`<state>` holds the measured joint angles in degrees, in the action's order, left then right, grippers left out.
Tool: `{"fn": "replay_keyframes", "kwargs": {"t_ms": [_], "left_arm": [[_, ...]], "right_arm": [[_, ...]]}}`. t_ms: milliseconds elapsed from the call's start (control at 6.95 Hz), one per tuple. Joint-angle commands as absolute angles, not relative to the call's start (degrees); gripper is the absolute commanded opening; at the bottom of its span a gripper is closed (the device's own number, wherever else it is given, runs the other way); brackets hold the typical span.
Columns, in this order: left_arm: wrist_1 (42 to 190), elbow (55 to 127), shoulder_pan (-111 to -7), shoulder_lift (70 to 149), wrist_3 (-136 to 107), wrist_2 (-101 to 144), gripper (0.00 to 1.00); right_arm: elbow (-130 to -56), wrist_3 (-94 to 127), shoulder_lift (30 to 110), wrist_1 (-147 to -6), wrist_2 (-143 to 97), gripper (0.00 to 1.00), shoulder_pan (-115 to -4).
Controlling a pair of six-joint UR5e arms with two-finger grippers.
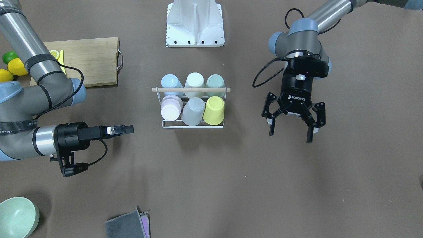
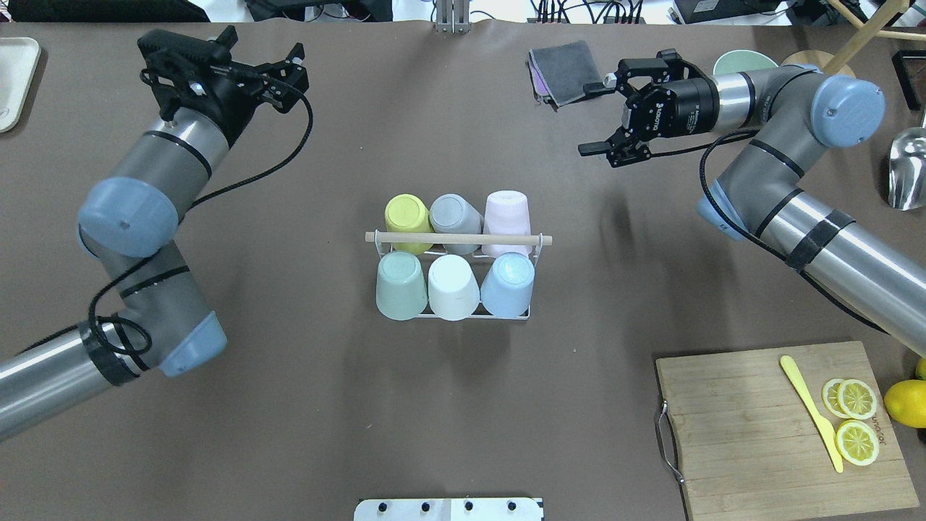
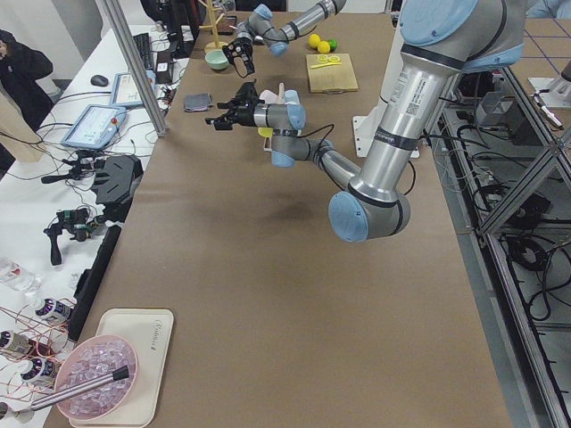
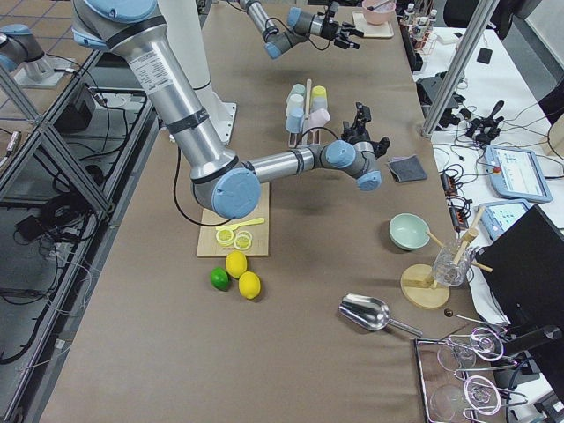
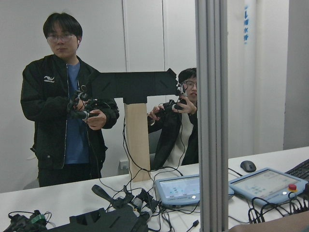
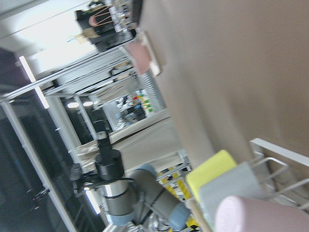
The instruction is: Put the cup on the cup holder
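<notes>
The white wire cup holder with a wooden dowel handle stands mid-table. Six cups sit upside down on its pegs. In the overhead view the far row is a yellow cup, a grey cup and a pink cup. The near row is a green cup, a white cup and a blue cup. My left gripper is open and empty, well off to the holder's side. My right gripper is open and empty, raised on the other side. The right wrist view shows the yellow cup and the pink cup.
A wooden cutting board holds lemon slices and a yellow knife, with whole lemons beside it. A green bowl and a grey cloth lie at the far edge. The robot base stands behind the holder.
</notes>
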<state>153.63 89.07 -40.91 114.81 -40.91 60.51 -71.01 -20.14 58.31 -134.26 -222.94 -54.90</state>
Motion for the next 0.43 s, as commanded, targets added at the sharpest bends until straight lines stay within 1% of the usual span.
{"fn": "replay_keyframes", "kwargs": {"t_ms": [0,144,288], "left_arm": [[145.3,89.1,-48.3,110.2,-46.3,77.1,0.97],[145.7,90.8,-51.9,105.2,-46.4,86.0,0.97],[145.6,92.9,-56.2,98.9,-46.3,95.7,0.97]], "right_arm": [[-74.8,-19.3,58.8,-151.8,-205.0,0.99,-57.0],[-76.4,-19.4,58.7,-157.6,-195.9,0.99,-57.0],[-76.6,-19.3,58.9,-157.7,-186.5,0.98,-58.8]]}}
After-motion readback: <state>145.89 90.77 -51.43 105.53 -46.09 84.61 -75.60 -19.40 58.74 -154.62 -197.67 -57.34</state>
